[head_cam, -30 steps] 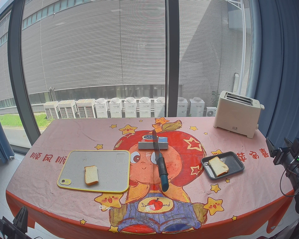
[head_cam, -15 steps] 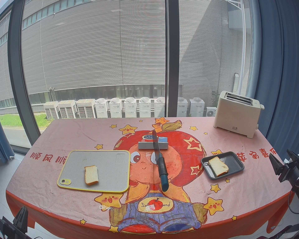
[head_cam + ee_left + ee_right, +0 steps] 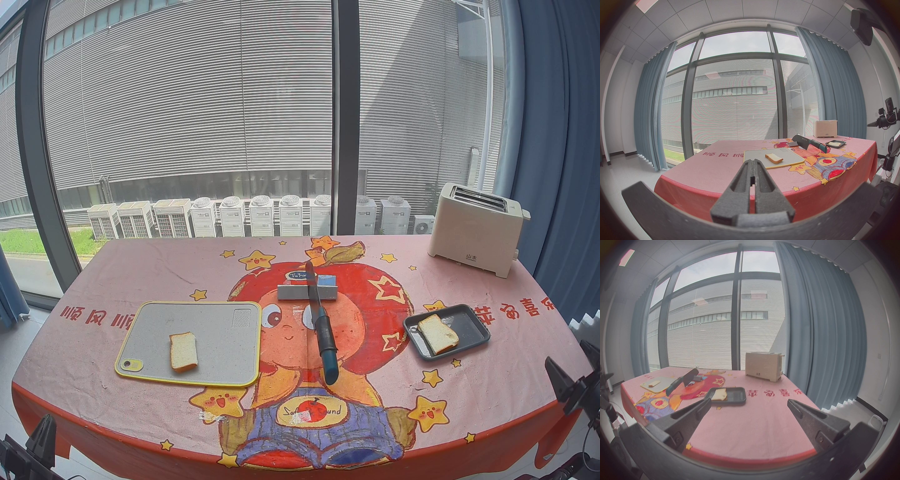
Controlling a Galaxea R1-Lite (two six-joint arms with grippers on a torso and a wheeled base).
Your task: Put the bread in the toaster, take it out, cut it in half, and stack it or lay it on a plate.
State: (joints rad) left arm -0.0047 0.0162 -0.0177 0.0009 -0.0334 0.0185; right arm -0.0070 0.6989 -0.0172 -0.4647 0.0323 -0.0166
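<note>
Counter [image 3: 156, 269]: covered with a pink cloth printed with a cartoon figure and stars; all the task's things are carried on it, and a large window is seen behind it at 12 o'clock.
Toaster [image 3: 477, 228]: cream-coloured, set upright at about 2 o'clock on the counter, near the far right corner; its slots are turned upward and no bread is seen standing out of them.
Cutting board [image 3: 212, 331]: grey with a yellow-green rim, laid flat at about 8 o'clock from the counter's middle.
Left gripper [image 3: 753, 162]: held low off the counter's near left corner, at about 7 o'clock, apart from everything; its jaws are pressed together with nothing between them.
Right gripper [image 3: 748, 402]: held off the counter's near right edge, at about 4 o'clock; its jaws are spread wide and nothing is held.
Knife [image 3: 323, 331]: laid at the counter's middle, the blue handle pointed to 6 o'clock and the dark blade to 12 o'clock, the blade propped across the knife rest.
Plate [image 3: 469, 325]: a dark rectangular tray, placed at about 3 o'clock from the knife, well apart from the toaster.
Knife rest [image 3: 290, 292]: a small grey and blue block under the blade, at 12 o'clock from the handle.
Left bread piece [image 3: 183, 351]: laid flat on the cutting board, toward its near edge.
Right bread piece [image 3: 437, 333]: laid in the plate, toward its left end.
</note>
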